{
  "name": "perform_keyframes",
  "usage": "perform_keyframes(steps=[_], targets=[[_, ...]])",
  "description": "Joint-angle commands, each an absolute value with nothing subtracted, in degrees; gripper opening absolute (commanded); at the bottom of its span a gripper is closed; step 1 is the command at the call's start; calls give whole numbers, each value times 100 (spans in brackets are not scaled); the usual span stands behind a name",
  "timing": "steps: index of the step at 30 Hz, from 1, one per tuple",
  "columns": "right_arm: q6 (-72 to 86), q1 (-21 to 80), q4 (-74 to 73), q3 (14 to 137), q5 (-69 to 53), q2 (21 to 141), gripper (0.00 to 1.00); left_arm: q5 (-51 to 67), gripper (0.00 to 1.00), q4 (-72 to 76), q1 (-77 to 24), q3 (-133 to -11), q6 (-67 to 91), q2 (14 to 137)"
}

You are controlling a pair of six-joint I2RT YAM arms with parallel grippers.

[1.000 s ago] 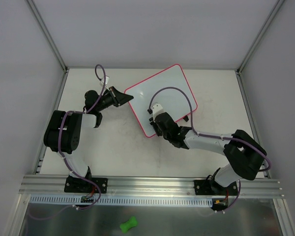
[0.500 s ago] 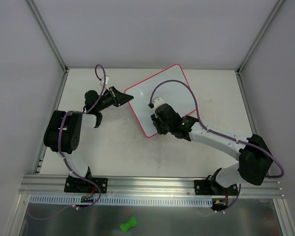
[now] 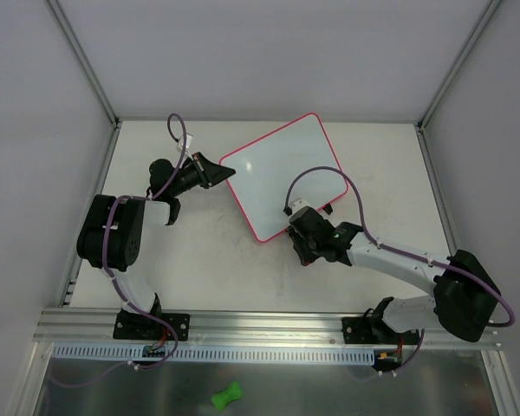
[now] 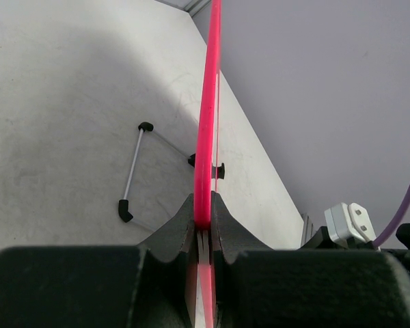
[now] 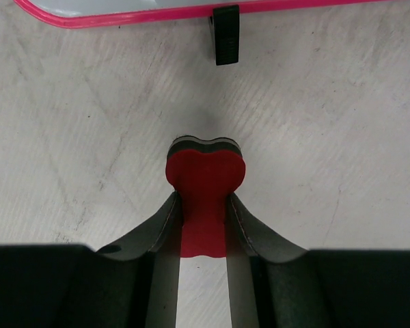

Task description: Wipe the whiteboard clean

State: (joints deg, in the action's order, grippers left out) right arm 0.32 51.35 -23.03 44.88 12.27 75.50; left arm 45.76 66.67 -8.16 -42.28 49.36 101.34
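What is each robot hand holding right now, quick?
Left gripper: closed on the edge of the whiteboard.
Right gripper: closed on a red eraser.

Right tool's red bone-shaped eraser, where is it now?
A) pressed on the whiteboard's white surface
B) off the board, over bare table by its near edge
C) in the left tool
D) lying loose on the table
B: the right wrist view shows the red bone-shaped foam eraser clamped in the right tool with bare table under it, and the pink-framed white rectangular whiteboard lies ahead, apart from it.
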Motion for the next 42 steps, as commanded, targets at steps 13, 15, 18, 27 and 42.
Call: perform_keyframes(steps=[13,15,18,27,42], targets=[[299,5133,-2031,4140,1046,7717,48,4790,2,6407,-870,-4078,4430,9993],[290,5133,-2004,4131,1046,7725,58,4790,4,6398,-870,-4078,4421,9984],[308,5133,-1978,4148,1037,7752,62,4755,6,6381,-870,-4061,4403,9958],[316,5124,-1942,4078,1125,7612,65,4676,36,6363,-870,-3999,4368,9888],[351,5133,-1881,3982,1204,7366,65,4676,55,6749,-870,-3753,4377,9633]])
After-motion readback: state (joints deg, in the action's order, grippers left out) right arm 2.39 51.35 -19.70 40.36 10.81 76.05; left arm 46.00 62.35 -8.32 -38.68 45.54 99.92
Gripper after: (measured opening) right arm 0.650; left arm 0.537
